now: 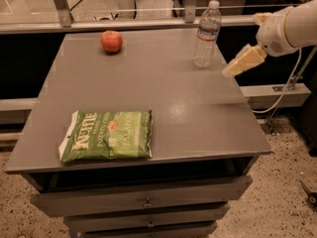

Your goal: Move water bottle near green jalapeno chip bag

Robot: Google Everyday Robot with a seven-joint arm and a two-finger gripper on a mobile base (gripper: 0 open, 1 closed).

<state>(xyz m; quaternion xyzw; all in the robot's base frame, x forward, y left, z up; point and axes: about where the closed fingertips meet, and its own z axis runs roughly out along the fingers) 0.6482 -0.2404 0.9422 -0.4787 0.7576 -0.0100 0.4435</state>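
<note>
The water bottle (206, 34) stands upright at the back right of the grey table (188, 108); it is clear, with a white cap and a label band. The green jalapeno chip bag (107, 142) lies flat near the table's front left corner, far from the bottle. My gripper (240, 62) hangs in the air at the table's right edge, a little to the right of the bottle and level with its lower half. It does not touch the bottle and holds nothing.
A red apple (111, 40) sits at the back left of the table. The table has drawers (143, 202) below its front edge. A rail and glass partition (129, 21) run behind the table. A cable (282, 95) hangs at the right.
</note>
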